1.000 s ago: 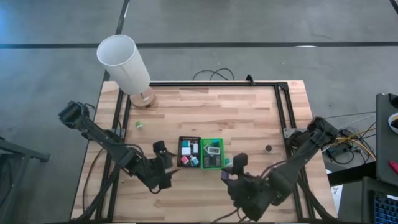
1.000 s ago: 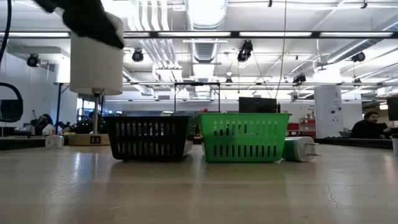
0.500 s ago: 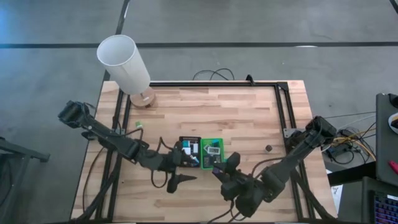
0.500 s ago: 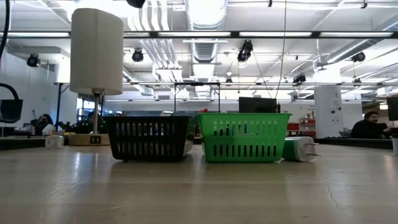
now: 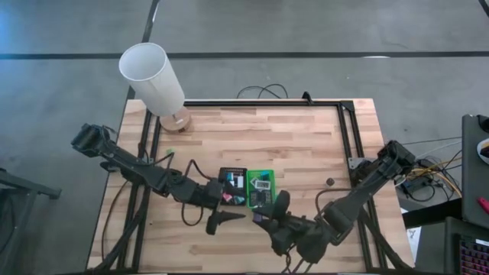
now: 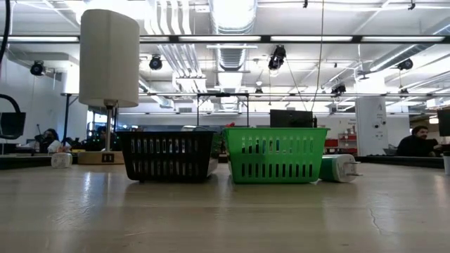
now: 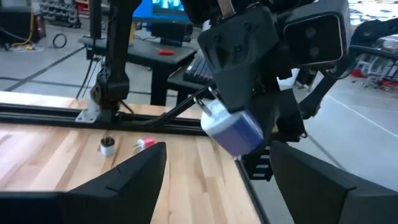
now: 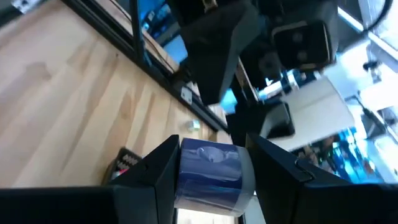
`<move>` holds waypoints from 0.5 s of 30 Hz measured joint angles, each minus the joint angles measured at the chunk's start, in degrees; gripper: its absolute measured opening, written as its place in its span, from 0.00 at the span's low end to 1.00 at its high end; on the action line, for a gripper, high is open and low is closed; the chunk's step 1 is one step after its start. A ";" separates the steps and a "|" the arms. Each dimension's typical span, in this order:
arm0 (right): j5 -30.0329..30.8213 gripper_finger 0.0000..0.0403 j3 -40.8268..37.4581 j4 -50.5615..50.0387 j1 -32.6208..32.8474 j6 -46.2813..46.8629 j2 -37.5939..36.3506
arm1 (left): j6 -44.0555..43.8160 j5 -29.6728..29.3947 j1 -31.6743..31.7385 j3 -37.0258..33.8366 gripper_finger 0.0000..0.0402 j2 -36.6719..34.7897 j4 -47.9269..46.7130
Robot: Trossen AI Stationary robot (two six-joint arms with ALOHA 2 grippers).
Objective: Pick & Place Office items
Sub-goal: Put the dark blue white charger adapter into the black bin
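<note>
White cylinder lamp (image 5: 153,76) stands at far-left corner of wooden table (image 5: 298,137) on a round wood base; in low view it sits (image 6: 109,60) left of the trays. A small green piece (image 5: 170,153) lies on the boards near the lamp base, apart from everything else. Left arm reaches in from table's left edge, w/ left gripper (image 5: 226,219) just in front of the black tray (image 5: 232,187), fingers (image 7: 134,174) spread apart & nothing between them. Black tray holds several office items, teal, white & pink, too small to tell each one. Green tray (image 5: 260,188) touches it on the right side, w/ a white-and-dark piece inside; in low view the two trays sit side by side, black (image 6: 169,154) left, green (image 6: 275,153) right. Right arm comes from table's right edge, right gripper (image 5: 262,218) near front edge of green tray, clamped on a purple block (image 8: 211,171) w/ a finger on each side; left wrist view shows same block (image 7: 231,127) held above the boards. A green-and-white cylinder (image 6: 339,169) lies on its side just right of green tray in low view. Small dark piece (image 5: 330,182) sits alone on the boards farther right, well apart from the trays.
</note>
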 joint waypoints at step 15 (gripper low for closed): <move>-3.27 0.39 0.00 6.32 -1.17 -5.74 0.01 | -0.23 3.19 0.19 0.48 0.73 0.00 2.55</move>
